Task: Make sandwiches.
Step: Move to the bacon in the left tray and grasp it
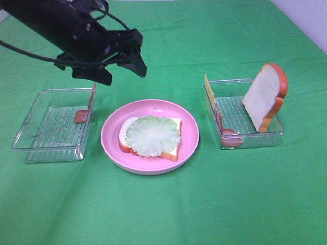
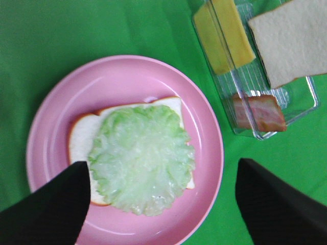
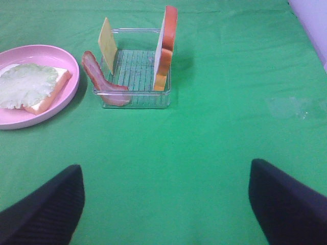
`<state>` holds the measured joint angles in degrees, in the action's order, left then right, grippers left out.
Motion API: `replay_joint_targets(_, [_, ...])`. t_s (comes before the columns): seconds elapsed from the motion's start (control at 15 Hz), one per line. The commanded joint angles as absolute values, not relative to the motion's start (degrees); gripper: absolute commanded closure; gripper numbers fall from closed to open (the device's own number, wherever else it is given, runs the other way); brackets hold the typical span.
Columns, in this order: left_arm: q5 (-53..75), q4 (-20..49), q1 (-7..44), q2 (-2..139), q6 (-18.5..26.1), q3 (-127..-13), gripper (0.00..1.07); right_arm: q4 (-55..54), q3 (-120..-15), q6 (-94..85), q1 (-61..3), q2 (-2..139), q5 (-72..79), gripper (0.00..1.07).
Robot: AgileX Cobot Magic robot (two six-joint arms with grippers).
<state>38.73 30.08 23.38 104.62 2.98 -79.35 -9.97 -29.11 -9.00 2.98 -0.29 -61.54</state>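
A green cloth (image 1: 214, 204) covers the whole table, with a pale wall showing at the far right corner. The pink plate (image 1: 190, 133) sits in the middle, probably so either arm can reach it. The sandwich is being built there: one bread slice (image 1: 124, 131) lies flat with one lettuce leaf (image 1: 152, 136) spread over it, and nothing else is stacked yet.

Two clear trays flank the plate. In the right tray (image 1: 255, 140) the parts stand on edge, which I judge is meant to give the fingers a thin edge to pinch. One cheese square (image 1: 208, 92) leans on the wall nearest the plate. One bacon strip (image 1: 225, 131) is draped over the front corner. The second bread slice (image 1: 263, 94) is propped upright at the far side. The left tray (image 1: 51, 138) holds a single reddish piece (image 1: 82, 116) against its plate-side wall. It is too thin and small here to tell whether it is tomato or bacon.

The left gripper (image 1: 124, 75) hangs above the gap between the left tray and the plate. Its jaws are spread wide and hold nothing, and its wrist camera looks straight down on the lettuce. The right gripper (image 3: 166, 204) is high over bare cloth, well short of the right tray. Its jaws are likewise spread and empty, and it is out of the high camera's view.
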Motion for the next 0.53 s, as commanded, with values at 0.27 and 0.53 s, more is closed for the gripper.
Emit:
replay_joint_targets(0.27, [50.59, 3.61, 20.74, 103.82, -13.06, -88.01, 0.32, -10.14, -28.99, -8.88, 3.38, -1.15, -60.91, 0.26])
replay_joint_targets(0.53, [50.42, -0.29, 20.74, 108.58, -14.09, -88.01, 0.32, -10.14, -28.99, -8.88, 3.38, -1.15, -60.91, 0.26])
